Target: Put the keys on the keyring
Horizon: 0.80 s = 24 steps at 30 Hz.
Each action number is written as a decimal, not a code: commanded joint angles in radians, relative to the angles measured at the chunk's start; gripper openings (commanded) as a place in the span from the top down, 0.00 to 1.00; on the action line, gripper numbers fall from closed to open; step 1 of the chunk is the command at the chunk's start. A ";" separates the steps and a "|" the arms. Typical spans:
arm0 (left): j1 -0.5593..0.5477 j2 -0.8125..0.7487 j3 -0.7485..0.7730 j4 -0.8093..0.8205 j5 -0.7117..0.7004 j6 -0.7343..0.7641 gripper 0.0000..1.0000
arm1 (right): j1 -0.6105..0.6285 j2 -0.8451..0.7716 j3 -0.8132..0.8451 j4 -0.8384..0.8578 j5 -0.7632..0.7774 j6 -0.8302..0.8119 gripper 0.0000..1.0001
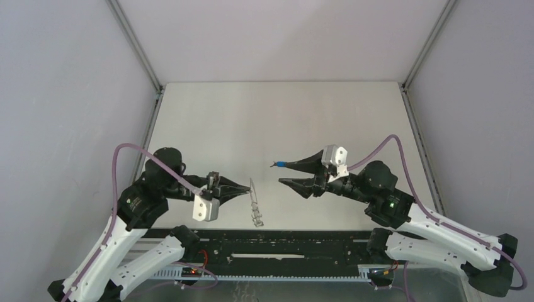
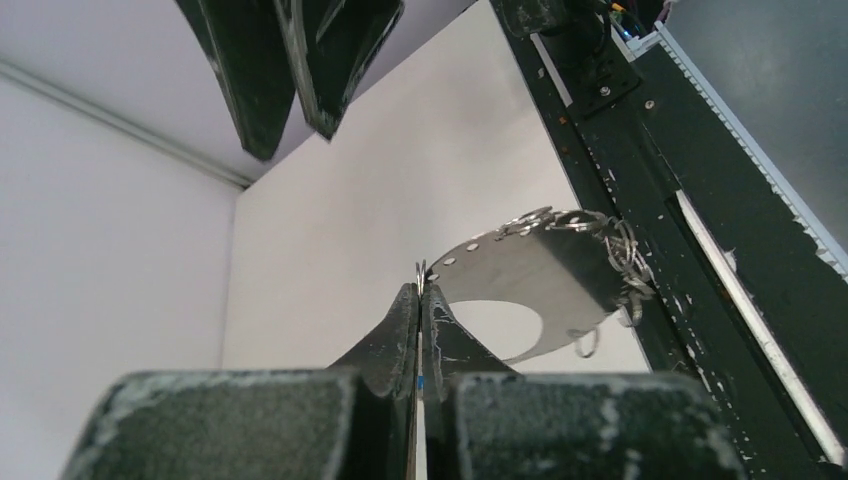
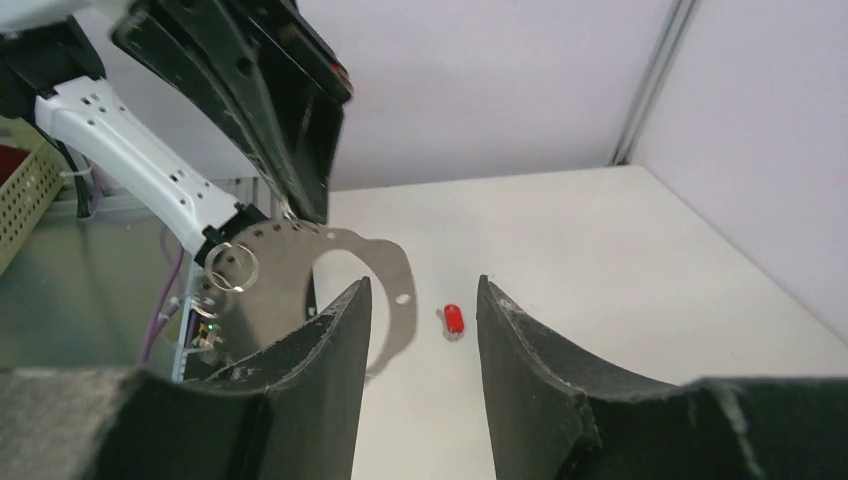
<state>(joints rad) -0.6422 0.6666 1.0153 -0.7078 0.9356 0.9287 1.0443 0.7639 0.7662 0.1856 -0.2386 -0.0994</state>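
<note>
The keyring [image 1: 255, 201] is a flat grey metal ring plate with holes and small split rings along its rim. It also shows in the left wrist view [image 2: 545, 270] and the right wrist view [image 3: 385, 262]. My left gripper [image 1: 247, 189] [image 2: 421, 285] is shut on its rim and holds it on edge above the table. My right gripper [image 1: 280, 173] [image 3: 423, 285] is open and empty, facing the ring. A blue-headed key [image 1: 277, 165] shows by its far fingertip. A red-headed key [image 3: 453, 320] lies on the table beyond the open fingers.
A black rail [image 1: 271, 242] runs along the near edge between the arm bases. Grey walls and metal corner posts [image 1: 135, 47] enclose the table [image 1: 277, 119]. A perforated basket [image 3: 22, 195] stands off the table's side.
</note>
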 commanded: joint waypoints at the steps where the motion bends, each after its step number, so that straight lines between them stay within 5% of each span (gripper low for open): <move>1: -0.002 -0.022 -0.016 0.013 0.077 0.132 1.00 | -0.083 0.012 -0.011 0.057 -0.095 0.078 0.49; 7: -0.002 -0.024 -0.020 0.007 0.064 0.140 1.00 | -0.171 0.074 -0.011 0.085 -0.096 0.209 0.43; 12: -0.001 -0.037 -0.039 0.009 0.057 0.147 1.00 | -0.199 0.171 0.003 0.021 0.180 0.312 0.35; 17: -0.002 -0.041 -0.058 0.019 0.023 0.080 1.00 | -0.249 0.431 0.090 -0.101 0.380 0.458 0.33; 24: 0.063 -0.025 -0.110 0.043 0.022 -0.141 1.00 | -0.244 0.818 0.233 -0.059 0.507 0.435 0.33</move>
<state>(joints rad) -0.6285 0.6365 0.9432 -0.7181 0.9485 0.9298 0.7982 1.4548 0.9115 0.1184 0.1570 0.3080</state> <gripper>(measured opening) 0.011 0.689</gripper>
